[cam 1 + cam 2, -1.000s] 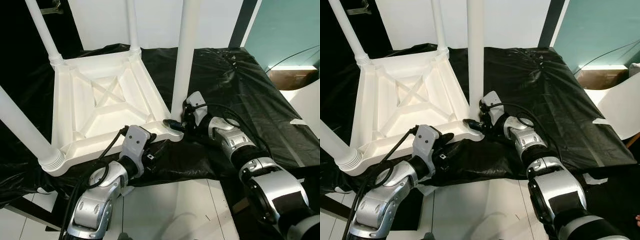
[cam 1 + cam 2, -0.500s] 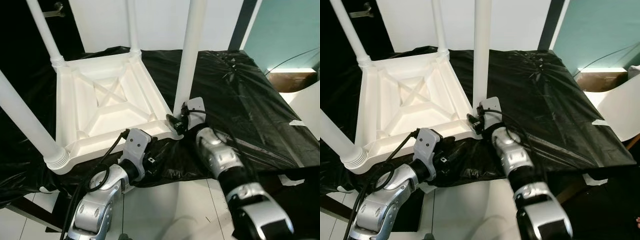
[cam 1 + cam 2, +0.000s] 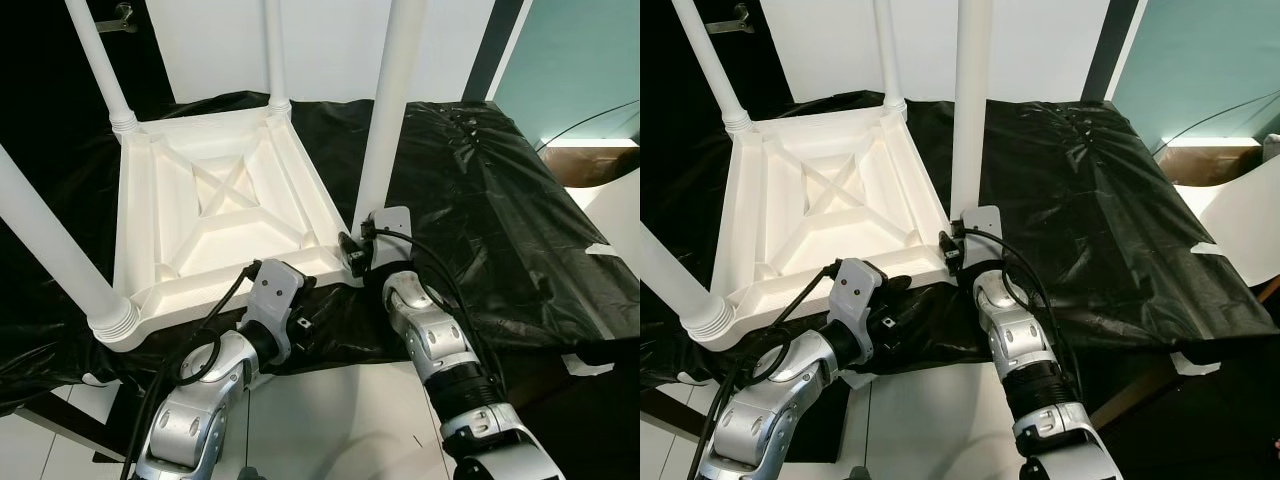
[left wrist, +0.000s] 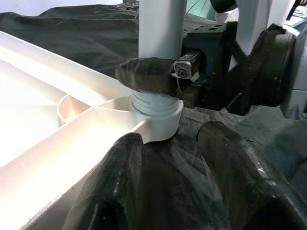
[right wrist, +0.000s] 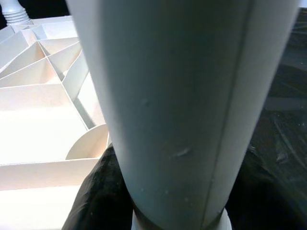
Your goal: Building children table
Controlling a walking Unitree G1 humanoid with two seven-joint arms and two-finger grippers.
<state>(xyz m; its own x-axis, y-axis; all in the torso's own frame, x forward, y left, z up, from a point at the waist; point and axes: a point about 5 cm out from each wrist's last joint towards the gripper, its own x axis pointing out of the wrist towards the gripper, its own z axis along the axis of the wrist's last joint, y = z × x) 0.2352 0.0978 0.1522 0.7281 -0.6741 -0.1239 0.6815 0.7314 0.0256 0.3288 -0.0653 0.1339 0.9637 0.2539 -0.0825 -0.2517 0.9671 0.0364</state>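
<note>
A white plastic children's table (image 3: 135, 220) lies upside down on a black sheet, its ribbed underside facing up. Its legs stand upward. My right gripper (image 3: 352, 252) is shut on the base of the near right leg (image 3: 385, 120), just above the threaded collar (image 4: 153, 103); one right finger (image 4: 146, 74) wraps the leg. In the right wrist view that leg (image 5: 182, 105) stands close between the fingers. My left gripper (image 4: 168, 158) is open at the table's near edge, its fingers (image 4: 115, 182) held above the sheet just short of the corner socket.
The other legs rise at the near left (image 3: 50, 240), far left (image 3: 100, 60) and far right (image 3: 272, 50). The black sheet (image 3: 480, 180) drapes over the platform. White tiled floor (image 3: 330, 420) lies in front, and a brown box (image 3: 600, 160) sits at the right.
My right arm has swung from the right of the leg round to its near side, with the gripper staying on the leg's base. The left gripper has stayed at the table's edge.
</note>
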